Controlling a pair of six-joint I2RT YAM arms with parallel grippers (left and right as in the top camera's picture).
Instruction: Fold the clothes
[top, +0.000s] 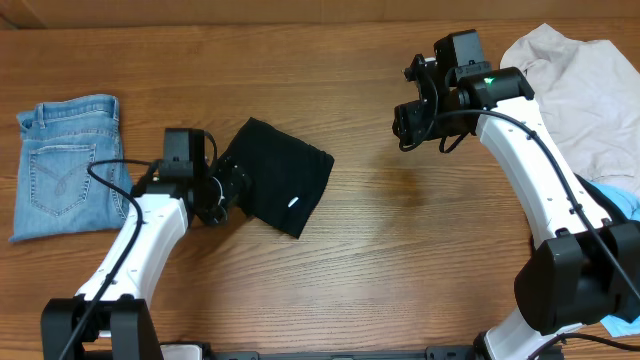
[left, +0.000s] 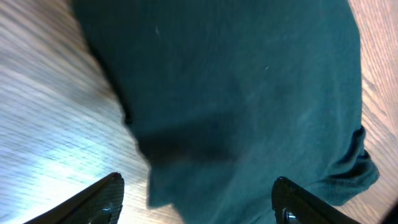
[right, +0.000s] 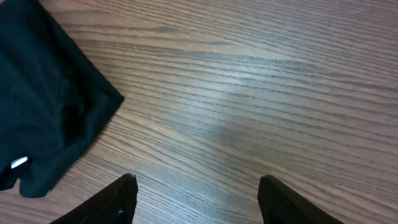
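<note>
Black garment (top: 282, 178) lies flat and roughly square on the wooden table (top: 400, 260), left of centre. The left gripper (top: 228, 190) sits at its left edge, fingers spread wide over the cloth. Right gripper (top: 408, 125) hangs over bare wood, fingers wide, holding nothing. Folded jeans (top: 65, 165) lie far left, and a beige garment (top: 590, 90) is bunched far right.

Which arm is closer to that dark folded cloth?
Left. The left gripper is at the left edge of the dark cloth; the right gripper is apart, above the table to its right.
</note>
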